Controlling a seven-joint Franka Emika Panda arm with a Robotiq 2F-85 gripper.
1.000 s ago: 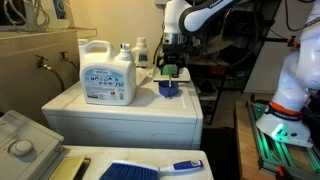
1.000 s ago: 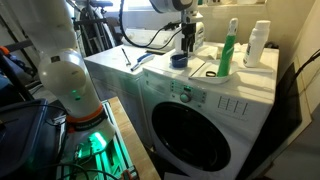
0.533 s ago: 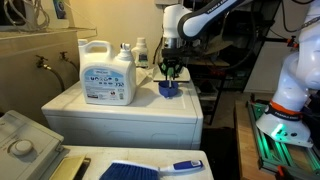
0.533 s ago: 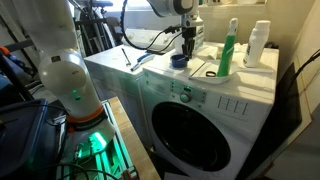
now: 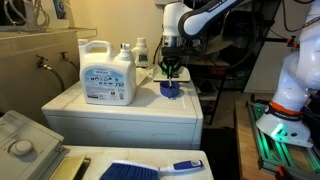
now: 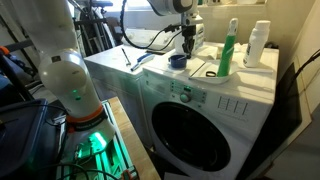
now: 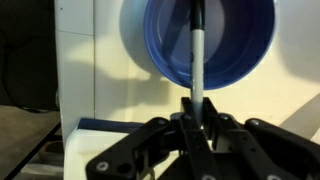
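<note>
Gripping a thin pen [image 7: 196, 60] tight in the gripper [image 7: 196, 112], pointing down into the blue cup [image 7: 160, 40] on the white washer [image 5: 120, 112], just gripped but not yet lifted out.

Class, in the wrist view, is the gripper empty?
No, the gripper is shut on a thin rod whose far end lies across the opening of the blue cup.
</note>
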